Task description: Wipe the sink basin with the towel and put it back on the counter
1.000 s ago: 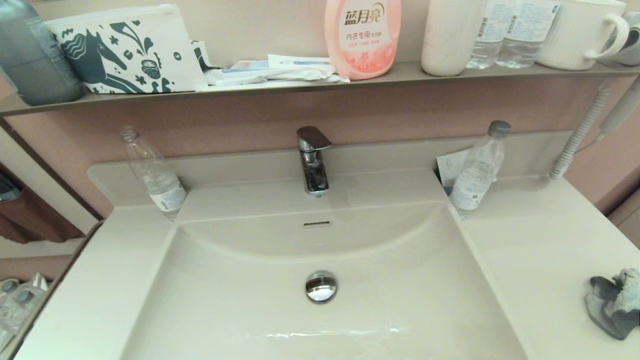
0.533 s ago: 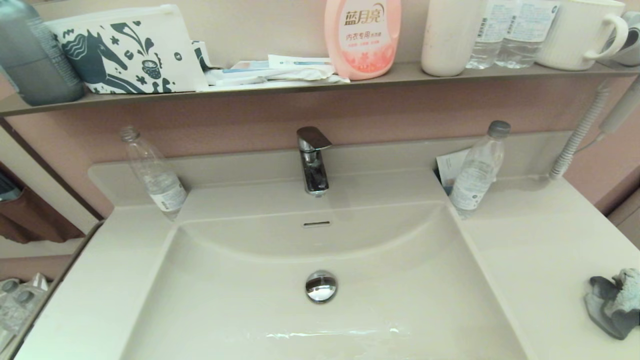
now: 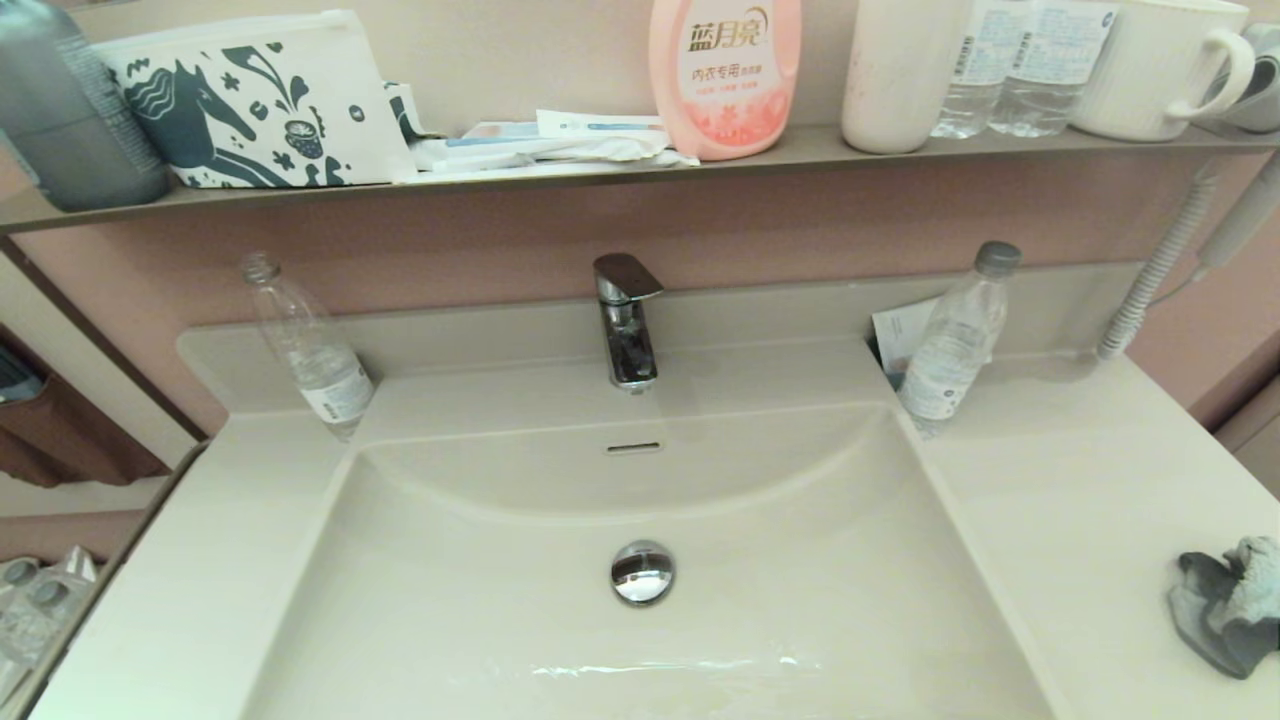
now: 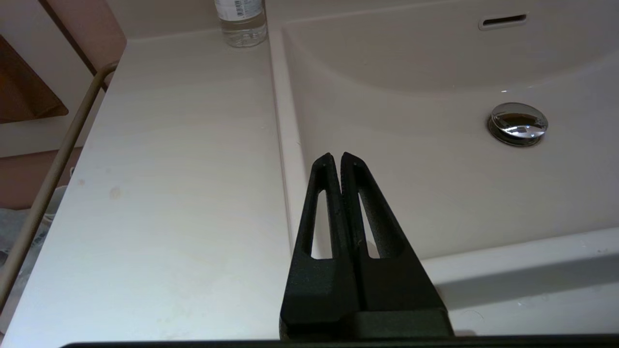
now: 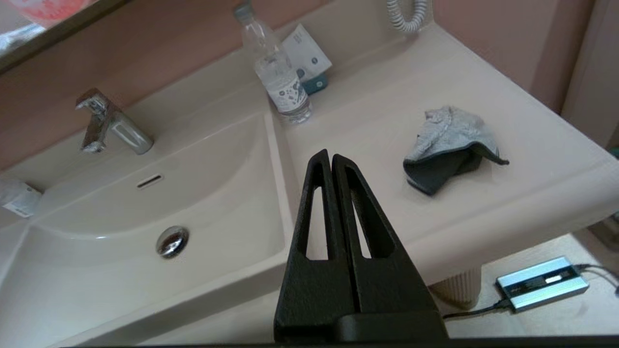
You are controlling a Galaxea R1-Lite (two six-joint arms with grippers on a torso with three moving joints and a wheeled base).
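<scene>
Nothing on the vanity has moved since the earlier frames: the towel lies crumpled at the right edge of the head view, on the counter to the right of the sink basin. Both arms are out of the head view. Each wrist view shows its own tool, left gripper and right gripper, jaws pressed together on nothing, above the basin's front rim.

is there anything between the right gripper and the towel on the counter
Nothing visible. The right gripper, fingers shut, hangs off the counter's front edge, with only bare counter between it and the crumpled towel. The water bottle stands further back, off that line.
</scene>
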